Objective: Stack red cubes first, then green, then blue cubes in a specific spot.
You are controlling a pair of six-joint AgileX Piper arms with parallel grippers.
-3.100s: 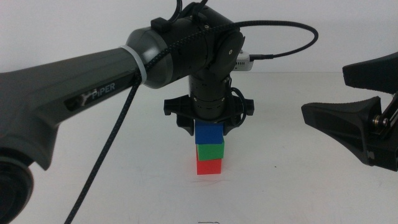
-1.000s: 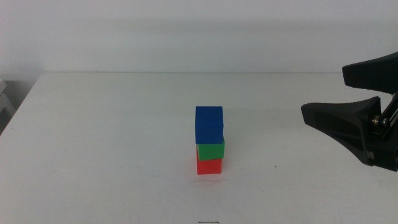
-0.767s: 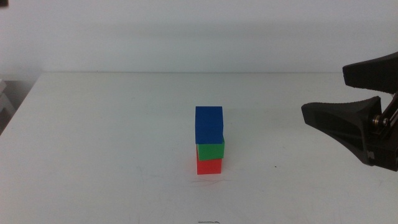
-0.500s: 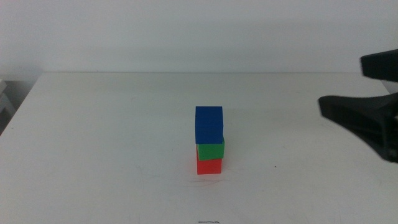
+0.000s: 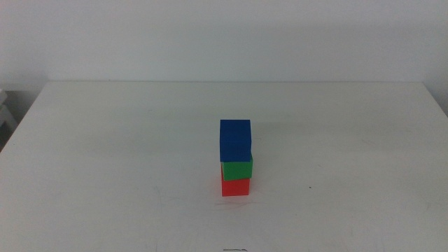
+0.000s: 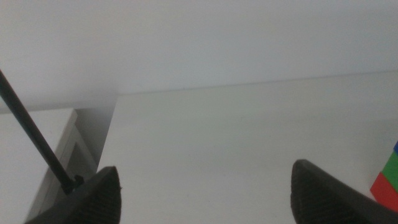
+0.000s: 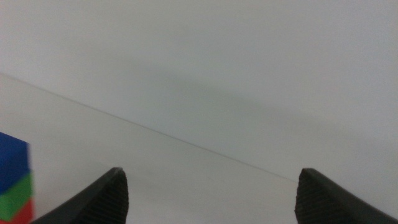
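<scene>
w/ both claws spread wide, left claw [image 6: 202, 186] & right claw [image 7: 211, 193] face bare table [image 5: 126, 140].

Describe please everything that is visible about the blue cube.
The blue cube is small, dark blue and plain, with matte faces. It sits upright on top of the stack, resting on the green cube, which rests on the red cube on the white table. It is shifted slightly to one side of the green cube, so one edge overhangs a little. Nothing else touches it; no gripper is near it in the middle view.
</scene>
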